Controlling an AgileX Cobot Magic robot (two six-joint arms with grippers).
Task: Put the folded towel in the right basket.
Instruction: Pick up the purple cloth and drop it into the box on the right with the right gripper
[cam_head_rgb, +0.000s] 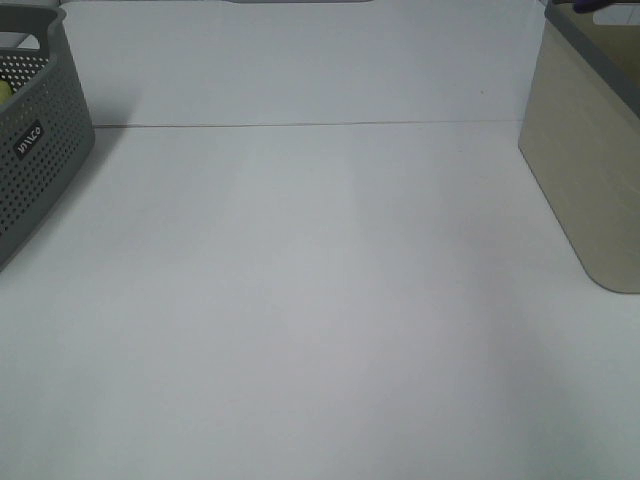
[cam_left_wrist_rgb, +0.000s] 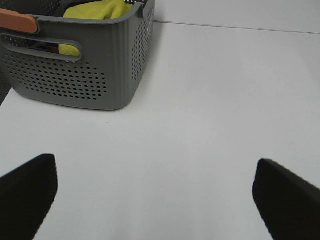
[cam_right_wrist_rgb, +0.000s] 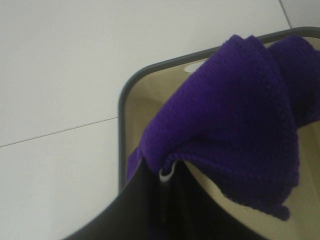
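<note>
A folded purple towel (cam_right_wrist_rgb: 235, 115) hangs from my right gripper (cam_right_wrist_rgb: 167, 175), which is shut on it, over the open top of the right basket (cam_right_wrist_rgb: 121, 115), a beige bin with a dark grey rim. In the exterior high view this basket (cam_head_rgb: 585, 150) stands at the right edge, and a bit of the purple towel (cam_head_rgb: 600, 5) shows above its rim. My left gripper (cam_left_wrist_rgb: 155, 200) is open and empty, well above the white table, with its dark fingers (cam_left_wrist_rgb: 25, 195) wide apart.
A grey perforated basket (cam_left_wrist_rgb: 85, 75) stands on the left and holds a yellow cloth (cam_left_wrist_rgb: 100, 9). It also shows at the left edge of the exterior high view (cam_head_rgb: 40, 150). A white table (cam_head_rgb: 320, 300) lies between the baskets.
</note>
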